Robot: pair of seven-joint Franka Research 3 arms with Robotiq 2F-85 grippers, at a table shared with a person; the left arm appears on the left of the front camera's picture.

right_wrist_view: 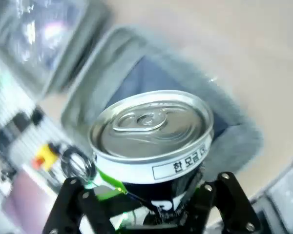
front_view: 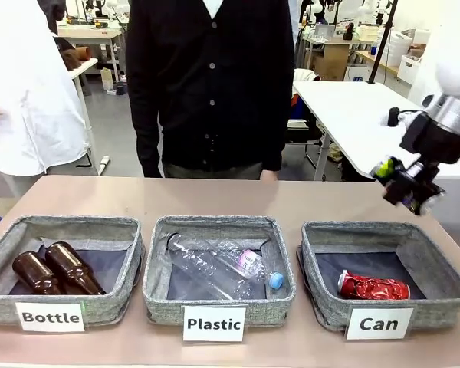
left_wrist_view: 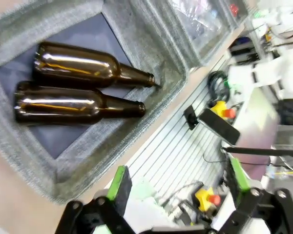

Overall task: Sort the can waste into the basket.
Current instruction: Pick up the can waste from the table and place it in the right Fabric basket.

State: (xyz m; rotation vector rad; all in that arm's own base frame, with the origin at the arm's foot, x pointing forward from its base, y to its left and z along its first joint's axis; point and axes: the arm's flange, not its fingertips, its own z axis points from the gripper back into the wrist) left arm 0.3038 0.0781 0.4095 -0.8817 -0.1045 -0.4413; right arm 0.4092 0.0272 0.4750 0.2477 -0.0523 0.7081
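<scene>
A crushed shiny red can [front_view: 373, 287] lies in the grey basket [front_view: 327, 305] labelled "Can" at the table's right. My right gripper [front_view: 405, 184] hangs above that basket's far right corner. In the right wrist view it [right_wrist_view: 151, 207] is shut on a silver can with dark print [right_wrist_view: 151, 131], lid toward the camera, and the basket's dark base [right_wrist_view: 136, 80] lies blurred below. My left gripper [left_wrist_view: 179, 183] stands open to the left of the "Bottle" basket [left_wrist_view: 136, 29], with nothing between its green pads [left_wrist_view: 119, 183].
Two brown glass bottles [front_view: 54, 270] lie in the "Bottle" basket [front_view: 111, 303] at the left. Clear plastic bottles [front_view: 226, 267] lie in the middle "Plastic" basket [front_view: 157, 295]. A person in a black cardigan [front_view: 211, 77] stands at the far edge.
</scene>
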